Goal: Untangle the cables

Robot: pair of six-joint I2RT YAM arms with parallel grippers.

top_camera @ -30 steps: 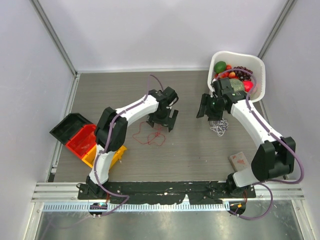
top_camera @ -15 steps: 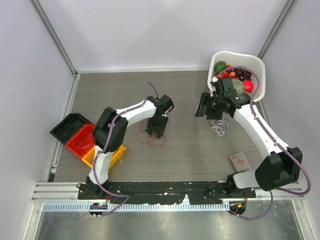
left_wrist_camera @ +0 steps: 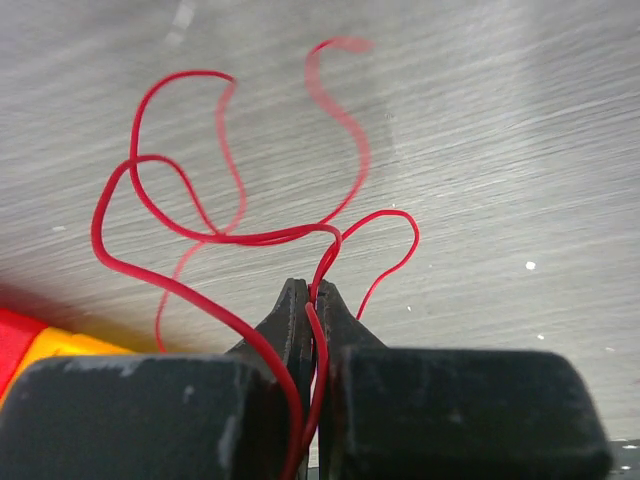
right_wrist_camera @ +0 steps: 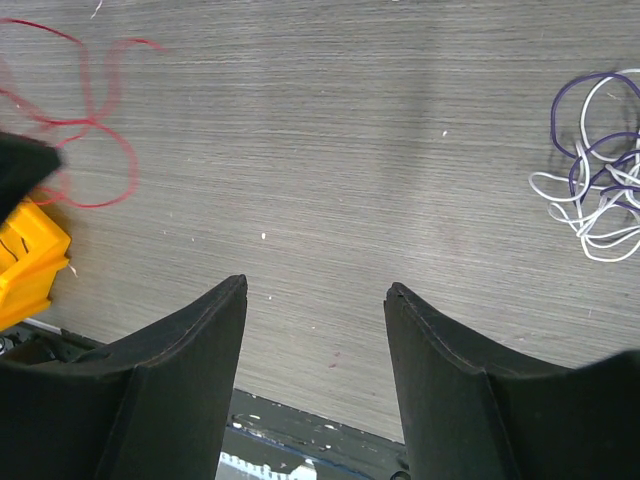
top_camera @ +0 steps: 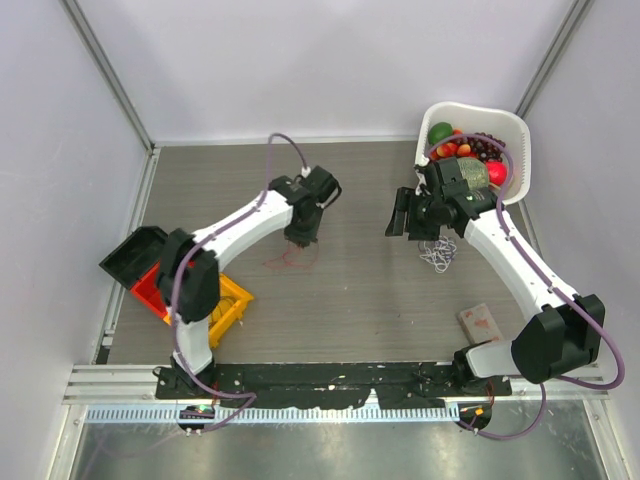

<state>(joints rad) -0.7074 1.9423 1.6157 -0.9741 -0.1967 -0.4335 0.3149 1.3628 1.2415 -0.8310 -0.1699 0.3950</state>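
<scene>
Your left tool (left_wrist_camera: 310, 297) is pinched shut on the one red cable (left_wrist_camera: 250, 238), probably to lift its loops clear of the surface (left_wrist_camera: 500, 150). Your right tool (right_wrist_camera: 315, 285) gapes wide and empty near the white-and-dark tangle (right_wrist_camera: 598, 185), which looks like two cables intertwined.

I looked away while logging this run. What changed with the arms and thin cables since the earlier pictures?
The left gripper, open above the thin red cable a second ago, closed on a strand, rose and drew it leftward; the loops followed. The right gripper stays open, barely moved, and the white and purple cable tangle lies where it was.
</scene>
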